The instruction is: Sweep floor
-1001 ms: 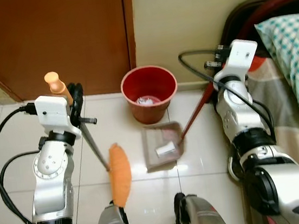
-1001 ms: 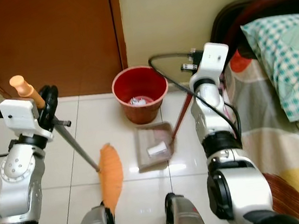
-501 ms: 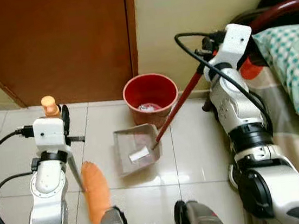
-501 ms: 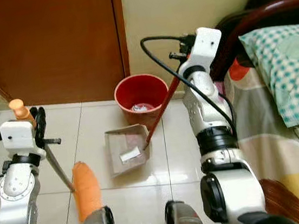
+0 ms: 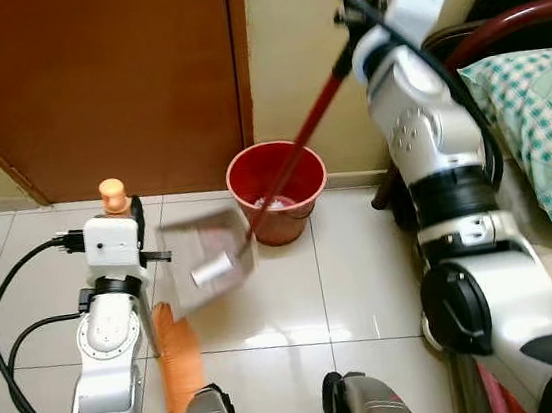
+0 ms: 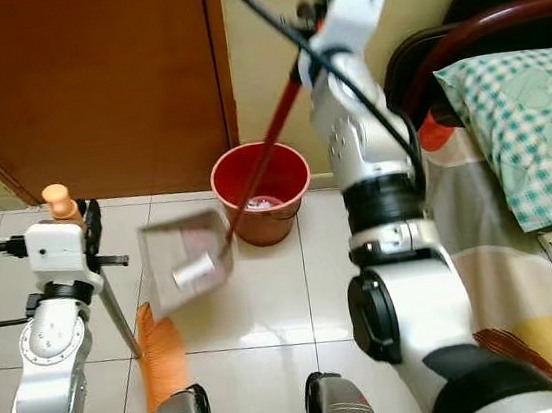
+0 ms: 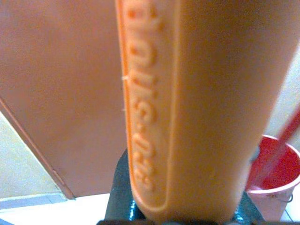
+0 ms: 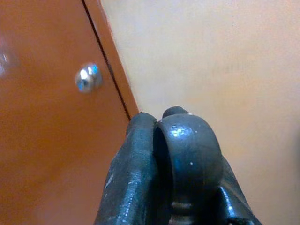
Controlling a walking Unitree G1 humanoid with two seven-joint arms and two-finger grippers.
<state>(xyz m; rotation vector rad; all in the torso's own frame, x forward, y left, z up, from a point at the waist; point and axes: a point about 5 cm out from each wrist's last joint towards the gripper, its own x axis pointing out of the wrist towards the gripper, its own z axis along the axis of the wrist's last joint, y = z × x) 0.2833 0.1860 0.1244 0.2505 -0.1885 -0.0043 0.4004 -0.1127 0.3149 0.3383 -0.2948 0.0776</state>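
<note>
My left gripper (image 5: 136, 212) is shut on the broom's orange handle (image 7: 197, 93), low at my left side. The broom stands nearly upright, its orange bristles (image 5: 178, 365) on the tiles by my left foot. My right gripper (image 5: 362, 17) is raised high by the wall and shut on the dustpan's long red handle (image 5: 295, 154). The grey dustpan (image 5: 207, 260) hangs tilted and blurred above the floor, left of the red bucket (image 5: 284, 228), with a white scrap (image 5: 210, 271) in it. Pale litter (image 5: 274, 203) lies inside the bucket.
A brown door (image 5: 89, 78) with a silver knob (image 8: 88, 77) fills the wall at the left. A bed with a checked pillow (image 5: 538, 124) and a dark red frame (image 5: 505, 22) lines the right side. My feet (image 5: 356, 408) stand on glossy white tiles.
My right arm has swung upward, lifting the dustpan off the floor and carrying it left of the bucket. The broom has been drawn back towards my left foot.
</note>
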